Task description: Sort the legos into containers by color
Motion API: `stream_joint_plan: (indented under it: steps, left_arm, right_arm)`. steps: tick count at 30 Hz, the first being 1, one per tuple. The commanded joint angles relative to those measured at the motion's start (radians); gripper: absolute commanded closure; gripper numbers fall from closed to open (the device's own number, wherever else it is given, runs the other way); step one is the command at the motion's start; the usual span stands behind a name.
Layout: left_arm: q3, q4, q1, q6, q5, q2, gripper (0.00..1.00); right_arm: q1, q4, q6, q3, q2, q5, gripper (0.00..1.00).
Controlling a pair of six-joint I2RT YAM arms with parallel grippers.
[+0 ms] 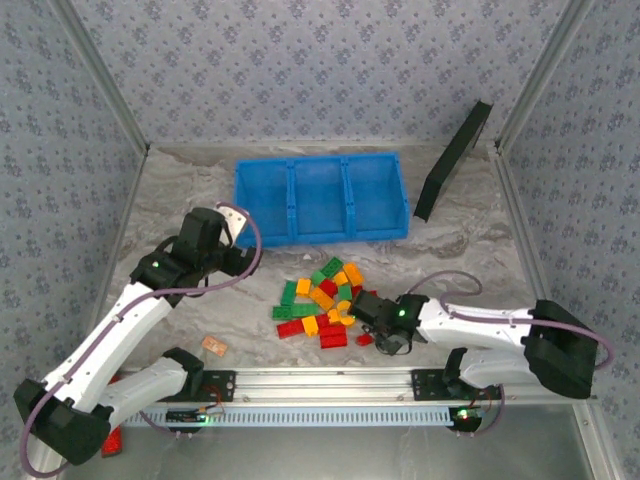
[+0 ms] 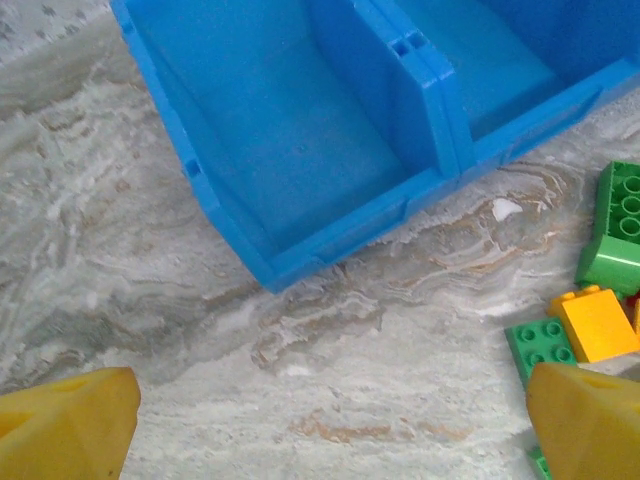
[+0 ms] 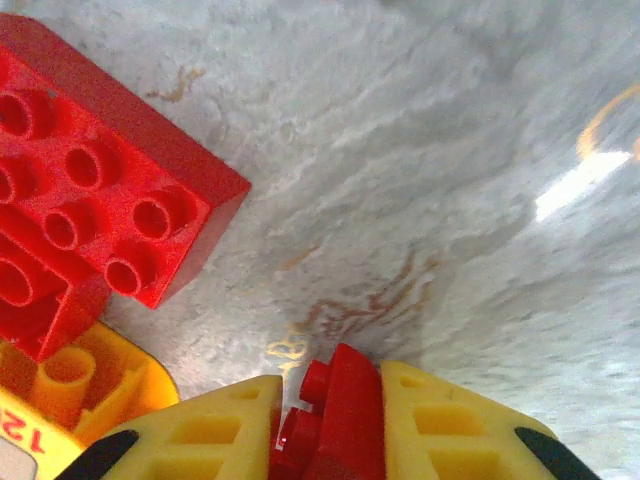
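Observation:
A pile of red, green and orange-yellow legos (image 1: 325, 300) lies in the middle of the table. Behind it stands the blue bin (image 1: 320, 198) with three compartments that look empty; its left compartment (image 2: 300, 150) is in the left wrist view. My right gripper (image 1: 372, 337) is low at the pile's right edge, shut on a small red lego (image 3: 335, 420) pinched between its yellow fingers (image 3: 450, 430). A larger red brick (image 3: 90, 200) lies just beside it. My left gripper (image 1: 232, 222) hovers open near the bin's front left corner, nothing between its fingers (image 2: 70, 425).
A black flat panel (image 1: 452, 160) leans against the back right wall. A small orange-pink piece (image 1: 213, 346) lies near the front rail. Green and yellow bricks (image 2: 600, 290) sit at the right of the left wrist view. Bare marbled table lies left of the pile.

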Motion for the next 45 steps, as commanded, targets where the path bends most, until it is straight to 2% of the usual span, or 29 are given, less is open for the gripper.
stream_joint_plan:
  steps: [1,5,9,15,21,27,34,45]
  left_arm:
    - [-0.029,-0.069,-0.012,-0.084,0.084,0.007,0.01]
    - [-0.065,-0.083,-0.039,-0.191,0.136,0.031,0.01]
    - [-0.093,-0.082,-0.075,-0.295,0.152,0.02,0.01]
    - [-0.133,-0.091,-0.135,-0.488,0.158,0.017,0.01]
    - [-0.176,-0.065,-0.224,-0.615,0.158,0.051,0.01]
    - [-0.201,-0.065,-0.271,-0.713,0.137,0.086,0.04]
    - [-0.194,-0.06,-0.321,-0.771,0.091,0.187,0.05]
    - [-0.16,-0.038,-0.33,-0.812,0.067,0.323,0.06]
  right_arm:
    - [-0.044,-0.256,-0.232,0.112,-0.072,-0.003,0.77]
    - [-0.121,-0.411,-0.422,0.223,-0.133,-0.009,0.79]
    - [-0.261,-0.51,-0.69,0.364,-0.123,0.004,0.79]
    - [-0.426,-0.566,-1.14,0.664,0.047,0.124,0.79]
    - [-0.519,-0.439,-1.473,0.878,0.262,0.145,0.79]
    - [-0.582,-0.283,-1.619,1.004,0.447,0.133,0.79]
    - [-0.65,-0.165,-1.684,1.085,0.619,0.088,0.79]
    - [-0.657,-0.071,-1.79,1.15,0.813,0.111,0.78]
